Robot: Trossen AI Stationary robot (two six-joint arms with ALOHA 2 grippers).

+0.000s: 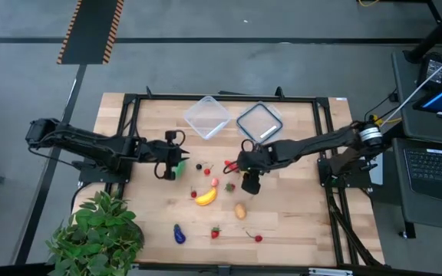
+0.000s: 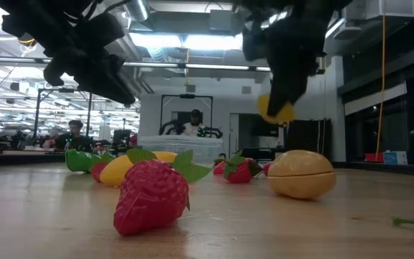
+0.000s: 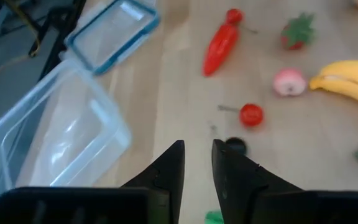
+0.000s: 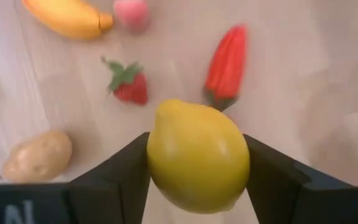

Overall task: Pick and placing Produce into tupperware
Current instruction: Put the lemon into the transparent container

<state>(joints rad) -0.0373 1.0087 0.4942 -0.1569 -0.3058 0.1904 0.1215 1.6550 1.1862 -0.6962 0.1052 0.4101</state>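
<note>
hidden: green piece [image 1: 177, 164] mostly under left end effector [image 1: 170, 162] | cut off: tupperware [image 3: 55, 134] by left wrist view's edge; yellow lemon [image 2: 275, 109] half behind right end effector [image 2: 287, 86] | blurred: people beyond worktop [image 2: 379, 216]

The high view looks straight down on the whole worktop [image 1: 282, 222]. The low view sits at surface height, close behind a strawberry [image 2: 152, 196]. Both wrist views face downward near the banana [image 3: 348, 81], which all four views share.
</note>
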